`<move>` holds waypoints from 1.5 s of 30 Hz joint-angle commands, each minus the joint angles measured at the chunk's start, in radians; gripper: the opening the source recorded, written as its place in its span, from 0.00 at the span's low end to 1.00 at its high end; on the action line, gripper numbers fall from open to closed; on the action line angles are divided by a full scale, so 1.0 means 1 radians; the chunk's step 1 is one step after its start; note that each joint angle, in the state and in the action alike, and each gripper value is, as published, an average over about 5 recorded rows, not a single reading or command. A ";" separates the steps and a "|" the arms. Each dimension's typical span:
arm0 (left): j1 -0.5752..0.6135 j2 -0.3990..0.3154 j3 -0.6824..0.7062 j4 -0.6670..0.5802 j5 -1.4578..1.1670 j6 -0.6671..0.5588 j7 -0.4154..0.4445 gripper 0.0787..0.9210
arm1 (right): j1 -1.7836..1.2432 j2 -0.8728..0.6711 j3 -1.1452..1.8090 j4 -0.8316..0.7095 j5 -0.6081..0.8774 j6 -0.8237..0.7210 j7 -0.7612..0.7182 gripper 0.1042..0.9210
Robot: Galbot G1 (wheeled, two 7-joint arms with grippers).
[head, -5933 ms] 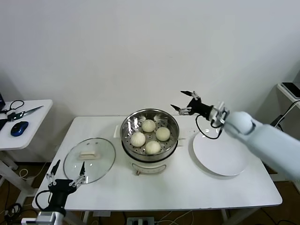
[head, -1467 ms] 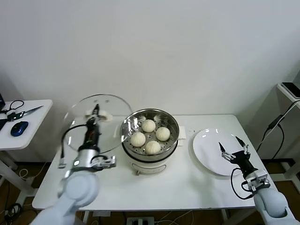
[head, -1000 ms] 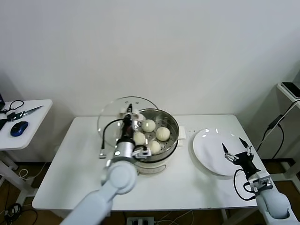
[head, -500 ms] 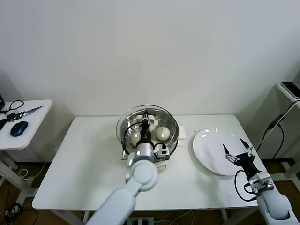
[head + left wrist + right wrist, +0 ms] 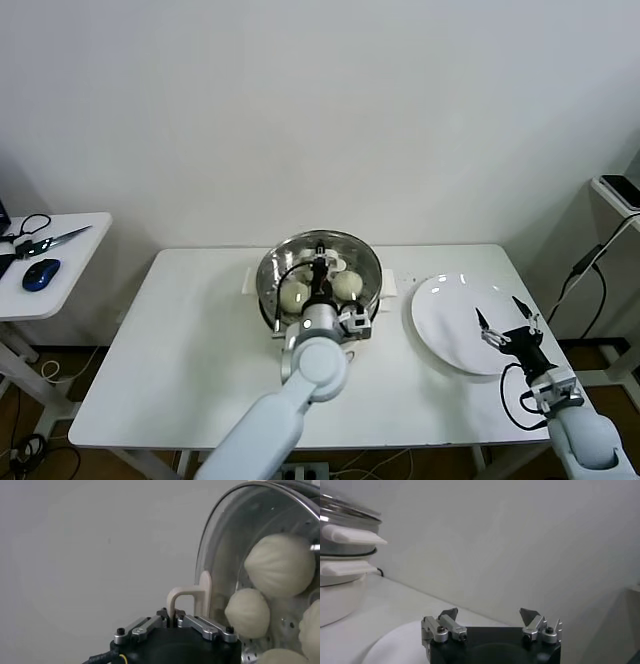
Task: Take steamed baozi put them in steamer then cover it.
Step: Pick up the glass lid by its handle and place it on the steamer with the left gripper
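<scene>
My left end effector (image 5: 320, 262) is pinched on the white handle (image 5: 192, 597) of the cover (image 5: 320, 268), which sits over the steamer (image 5: 268, 292) near the bench (image 5: 180, 350) back edge, mid-width. Steamed baozi (image 5: 282, 565) show thru the glass, inside the steamer. My right end effector (image 5: 508, 328) hangs spread over the plate (image 5: 445, 325) nr the right edge, idle.

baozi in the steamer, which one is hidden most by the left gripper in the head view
The front baozi: the left gripper, shut on the cover handle, hides it. The left, right and back baozi still show in the steamer.
</scene>
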 commanded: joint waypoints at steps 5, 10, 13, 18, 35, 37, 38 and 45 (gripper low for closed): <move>-0.021 -0.020 0.000 0.053 -0.007 0.049 -0.029 0.08 | 0.005 -0.002 0.002 -0.005 -0.001 0.003 -0.001 0.88; -0.016 -0.011 -0.001 0.052 0.005 0.049 -0.027 0.08 | 0.005 0.000 0.003 -0.006 -0.001 0.003 -0.003 0.88; -0.009 -0.006 -0.004 0.048 0.008 0.049 -0.027 0.08 | 0.006 0.000 0.004 -0.007 -0.002 0.004 -0.003 0.88; -0.002 -0.005 -0.005 0.044 0.003 0.049 -0.031 0.08 | 0.008 0.004 0.005 -0.007 -0.003 0.004 -0.004 0.88; 0.008 -0.010 0.009 0.059 -0.030 0.049 -0.090 0.08 | 0.012 0.008 0.015 -0.012 -0.004 0.007 -0.007 0.88; 0.008 -0.008 0.013 0.059 -0.031 0.049 -0.091 0.08 | 0.013 0.010 0.014 -0.012 -0.004 0.007 -0.007 0.88; 0.008 -0.008 0.013 0.059 -0.030 0.049 -0.089 0.08 | 0.013 0.010 0.014 -0.013 -0.004 0.007 -0.007 0.88; 0.005 0.009 0.014 0.041 -0.024 0.049 -0.071 0.11 | 0.016 0.010 0.015 -0.013 -0.004 0.006 -0.009 0.88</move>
